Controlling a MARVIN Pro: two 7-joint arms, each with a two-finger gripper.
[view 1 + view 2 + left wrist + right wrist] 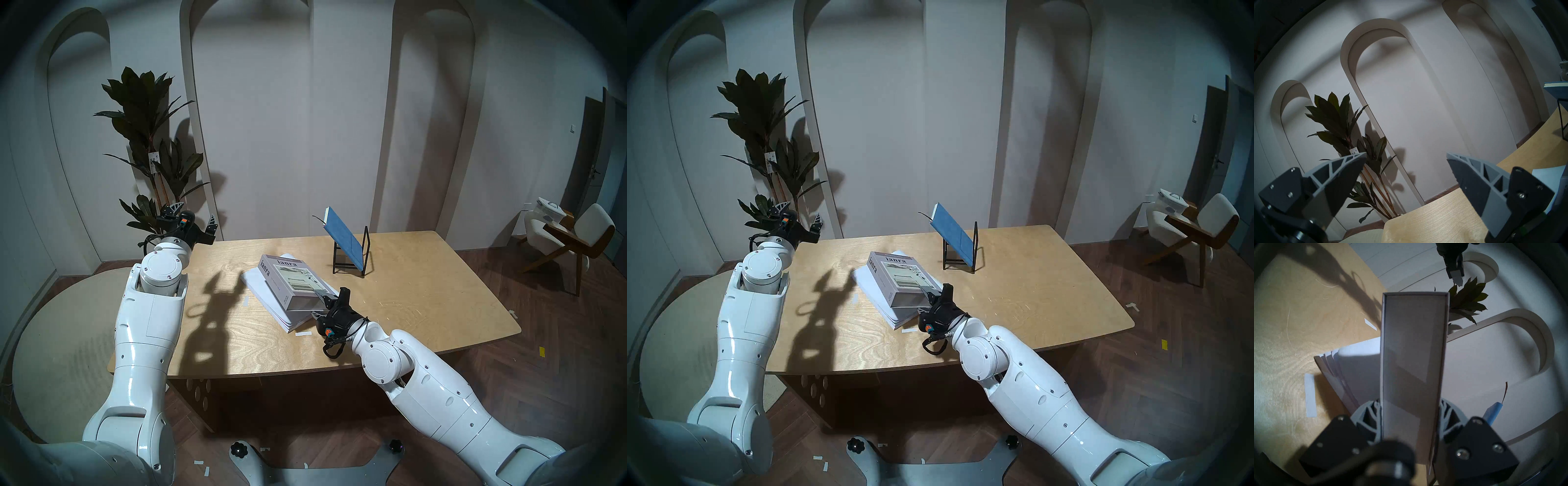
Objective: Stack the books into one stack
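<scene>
Grey-white and thick, the hardback lettered "ianra" (293, 280) lies askew on the wide white softcover (271, 298), and the right gripper (322, 305) is clamped on its near end, one finger above the cover and one below, at about five o'clock of the pair. My worry is the release: the book's near corner overhangs the softcover toward the gripper, so a pull-away with any drag could swing it further crooked or slide the glossy softcover, whose loose page edges fan out at the near side, across the smooth plywood table (407, 305). The blue book (342, 239), thin and cloth-like with a dark ribbon trailing from its top, leans in the black wire rack (351, 268) at about one o'clock of the pile, well apart; lifting it carelessly could tip that light rack. The left gripper (193, 220) hangs with jaws spread wide and empty above the table's far left corner, near the plant (149, 135).
</scene>
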